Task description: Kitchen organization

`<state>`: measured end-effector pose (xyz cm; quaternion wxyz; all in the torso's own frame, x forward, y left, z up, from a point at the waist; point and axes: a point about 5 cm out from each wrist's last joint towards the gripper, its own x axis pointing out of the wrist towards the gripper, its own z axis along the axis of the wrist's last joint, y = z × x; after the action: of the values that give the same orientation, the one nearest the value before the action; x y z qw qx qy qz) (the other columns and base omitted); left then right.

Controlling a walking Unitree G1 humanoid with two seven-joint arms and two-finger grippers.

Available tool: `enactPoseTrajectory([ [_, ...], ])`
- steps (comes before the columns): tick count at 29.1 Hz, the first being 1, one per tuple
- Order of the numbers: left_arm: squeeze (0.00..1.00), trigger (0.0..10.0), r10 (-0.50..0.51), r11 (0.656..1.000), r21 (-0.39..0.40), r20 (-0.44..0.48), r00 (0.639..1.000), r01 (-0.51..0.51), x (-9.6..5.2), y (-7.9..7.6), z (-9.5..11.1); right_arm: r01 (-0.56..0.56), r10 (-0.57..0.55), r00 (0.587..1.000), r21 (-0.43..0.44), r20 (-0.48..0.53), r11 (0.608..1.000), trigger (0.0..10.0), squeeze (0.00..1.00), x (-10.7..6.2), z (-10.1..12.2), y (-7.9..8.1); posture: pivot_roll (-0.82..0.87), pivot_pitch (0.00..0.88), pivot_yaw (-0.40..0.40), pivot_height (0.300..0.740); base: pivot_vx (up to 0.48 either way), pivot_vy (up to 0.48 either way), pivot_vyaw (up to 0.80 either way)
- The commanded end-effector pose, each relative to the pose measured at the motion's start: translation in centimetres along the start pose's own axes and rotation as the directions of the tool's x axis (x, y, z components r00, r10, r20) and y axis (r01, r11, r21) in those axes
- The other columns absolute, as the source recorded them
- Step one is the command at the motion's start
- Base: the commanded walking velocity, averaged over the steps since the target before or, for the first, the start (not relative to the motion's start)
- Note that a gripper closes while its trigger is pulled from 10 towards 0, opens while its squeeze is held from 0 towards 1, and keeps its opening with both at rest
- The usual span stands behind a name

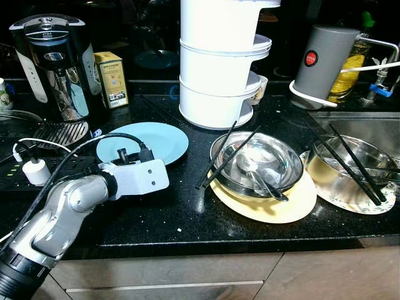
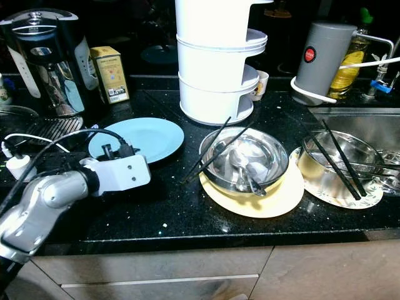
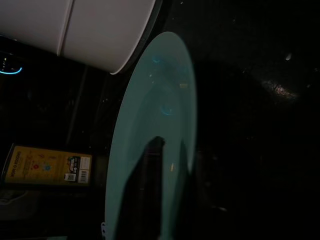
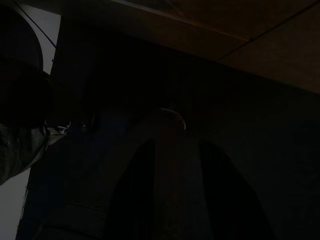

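The left end effector [image 3: 167,165] is reaching over the black worktop [image 1: 187,219] at the near rim of the light blue plate [image 1: 147,140]; its two dark fingers are gripping the plate's rim. The plate is held up off the worktop between the coffee machine [image 1: 53,65] and the steel bowl [image 1: 256,162] holding chopsticks [image 1: 219,156]. The right end effector [image 4: 175,190] is hanging in shadow, its fingers standing apart.

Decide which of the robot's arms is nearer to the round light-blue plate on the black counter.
Left. The left gripper holds the round light-blue plate; the right gripper hangs idle in shade.
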<state>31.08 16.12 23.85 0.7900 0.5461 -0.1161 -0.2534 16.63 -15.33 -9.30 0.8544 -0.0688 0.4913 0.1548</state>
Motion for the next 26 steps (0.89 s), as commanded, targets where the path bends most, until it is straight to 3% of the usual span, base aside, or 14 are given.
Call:
enactPoseTrajectory([
  [1,0.00,0.0,0.004,1.000,0.000,-0.010,1.000,-0.004,-0.1,-0.2,-0.4,-0.002,0.003,0.999,0.022,-0.043,1.000,10.0,0.00,-0.1,-1.3,0.3,0.01,0.082,-0.027,0.740,0.000,0.000,0.00],
  [14,0.00,0.0,0.031,1.000,0.003,0.006,1.000,-0.031,-0.1,-0.3,-0.3,-0.002,0.003,0.999,0.022,-0.047,1.000,10.0,0.00,-0.2,-1.4,0.3,0.01,0.083,-0.026,0.740,0.000,0.000,0.00],
  [20,0.00,0.0,0.196,0.979,-0.070,0.073,0.978,-0.191,-0.3,2.4,0.9,-0.001,0.002,0.999,0.023,-0.045,1.000,10.0,0.00,-0.2,-1.4,0.2,0.01,0.085,-0.027,0.740,0.000,0.000,0.00],
  [21,0.00,0.0,0.280,0.956,-0.118,0.104,0.954,-0.268,-0.5,3.8,1.4,-0.001,0.002,0.999,0.024,-0.044,1.000,10.0,0.00,-0.2,-1.3,0.2,0.01,0.085,-0.027,0.740,0.000,0.000,0.00],
  [26,0.00,0.0,0.390,0.907,-0.230,0.147,0.909,-0.352,-1.0,5.5,2.2,-0.001,0.002,0.999,0.027,-0.041,1.000,10.0,0.00,-0.1,-1.3,0.2,0.01,0.085,-0.028,0.740,0.000,0.000,0.00],
])
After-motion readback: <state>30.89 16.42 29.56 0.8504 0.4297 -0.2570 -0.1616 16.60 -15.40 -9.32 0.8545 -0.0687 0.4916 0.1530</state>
